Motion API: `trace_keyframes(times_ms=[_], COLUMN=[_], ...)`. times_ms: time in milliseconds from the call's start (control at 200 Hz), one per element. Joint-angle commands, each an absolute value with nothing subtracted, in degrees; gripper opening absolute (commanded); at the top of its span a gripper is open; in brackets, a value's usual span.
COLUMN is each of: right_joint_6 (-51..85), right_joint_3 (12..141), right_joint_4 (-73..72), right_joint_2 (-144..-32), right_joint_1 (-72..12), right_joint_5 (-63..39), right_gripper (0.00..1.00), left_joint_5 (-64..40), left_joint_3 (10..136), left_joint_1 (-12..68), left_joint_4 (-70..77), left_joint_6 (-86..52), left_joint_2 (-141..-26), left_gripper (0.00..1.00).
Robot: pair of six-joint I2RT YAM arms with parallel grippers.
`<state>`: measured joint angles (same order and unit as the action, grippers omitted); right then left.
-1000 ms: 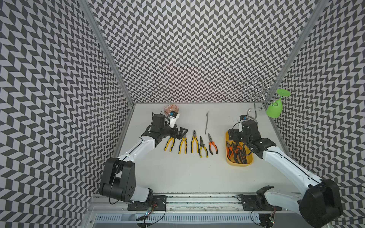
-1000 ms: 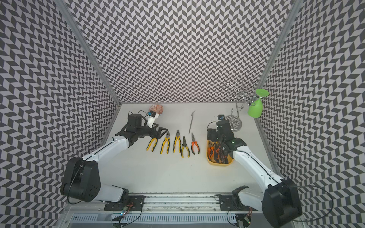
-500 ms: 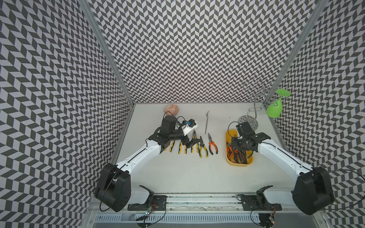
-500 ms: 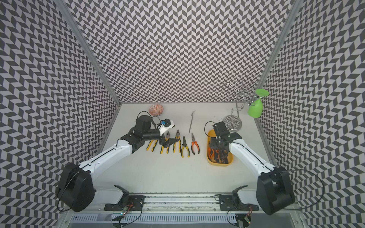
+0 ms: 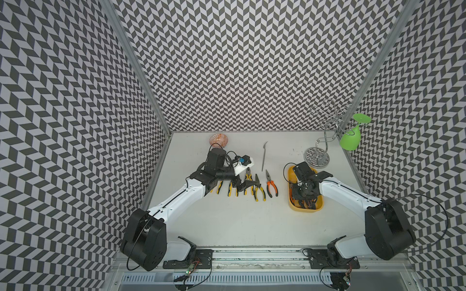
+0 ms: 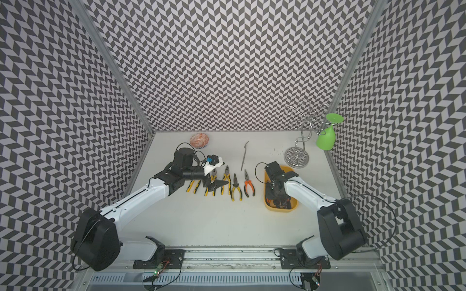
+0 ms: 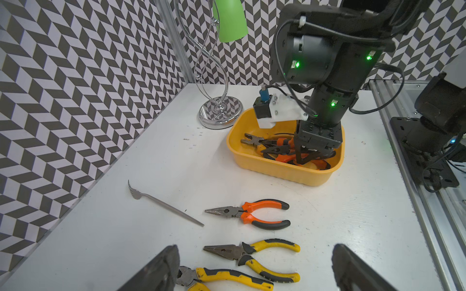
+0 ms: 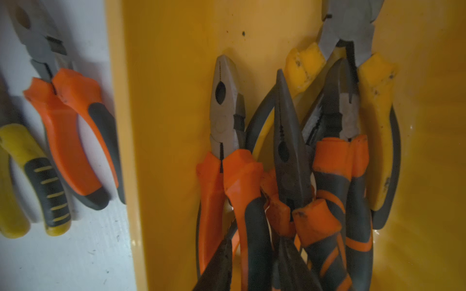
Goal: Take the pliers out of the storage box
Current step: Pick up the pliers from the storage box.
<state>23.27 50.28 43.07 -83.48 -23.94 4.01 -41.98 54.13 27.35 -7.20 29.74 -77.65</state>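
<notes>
The right gripper is down inside the storage box, at its 6 o'clock end, right among the handles of the pliers heaped there. Its two dark fingers stand narrow, one on either side of a handle of the orange-and-black combination pliers. Whether they actually pinch it I cannot tell.

The box sits at about 3 o'clock on the table, its long side running 12 to 6. I count at least five pliers in it, most lying roughly along that same line, noses toward 12 and the back wall, handles toward 6. The combination pair is closest to the 9 o'clock side and a long-nosed pair overlaps it. Next comes another orange-and-black pair. A yellow-handled pair lies toward 3 o'clock, its nose reaching farthest toward 12.

A row of five pliers lies on the table at the box's 9 o'clock, near the middle, likewise nosed toward 12. The orange long-nosed one is nearest the box, but apart from it. The left gripper hangs over the 9 o'clock part of that row, jaws spread wide and holding nothing.

Back at 11 o'clock sits a patterned bowl. A thin grey utensil lies at 12. At about 1 o'clock a chrome stand carries a green glass.
</notes>
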Motion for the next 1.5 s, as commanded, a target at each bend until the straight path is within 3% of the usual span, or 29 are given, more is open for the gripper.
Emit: trace_keyframes(times_ms=[0, 95, 320, 531, 746, 991, 1212, 1332, 1492], right_joint_6=[24.08, 24.66, 25.00, 21.76, 20.47, 19.25, 21.17, 22.30, 23.01], right_joint_3=[49.84, 49.76, 49.76, 49.90, 49.47, 46.80, 44.05, 42.64, 42.98], right_joint_4=[41.13, 41.13, 40.42, 36.68, 28.73, 18.02, 7.86, 2.74, 0.59], right_joint_2=[-84.16, -83.06, -76.98, -71.04, -63.56, -57.76, -54.70, -54.31, -55.15], right_joint_1=[-24.25, -24.19, -24.04, -23.93, -23.98, -23.93, -23.91, -23.96, -23.91], right_joint_5=[6.41, 7.41, 9.28, 9.34, 6.59, 0.17, -5.15, -7.01, -8.25], right_gripper=[0.27, 0.15, 0.00, 0.00, 0.00, 0.00, 0.00, 0.00, 0.00], left_joint_5=[-43.59, -44.24, -46.25, -44.14, -41.32, -41.08, -39.31, -38.42, -38.62], left_joint_3=[54.42, 54.37, 54.70, 54.50, 54.01, 53.85, 58.00, 59.36, 63.15], left_joint_1=[27.63, 27.68, 27.67, 27.68, 27.57, 28.85, 33.43, 36.18, 38.64], left_joint_4=[-7.80, -7.96, -8.26, -5.28, 2.45, 21.74, 27.17, 33.00, 37.02], left_joint_6=[30.06, 30.16, 30.15, 24.52, 4.90, -24.11, -34.65, -40.53, -46.23], left_joint_2=[-76.05, -76.11, -76.20, -76.85, -78.36, -84.14, -90.84, -93.81, -98.24], left_gripper=[0.98, 0.98, 0.98, 0.98, 0.98, 0.93, 0.90, 0.86, 0.71])
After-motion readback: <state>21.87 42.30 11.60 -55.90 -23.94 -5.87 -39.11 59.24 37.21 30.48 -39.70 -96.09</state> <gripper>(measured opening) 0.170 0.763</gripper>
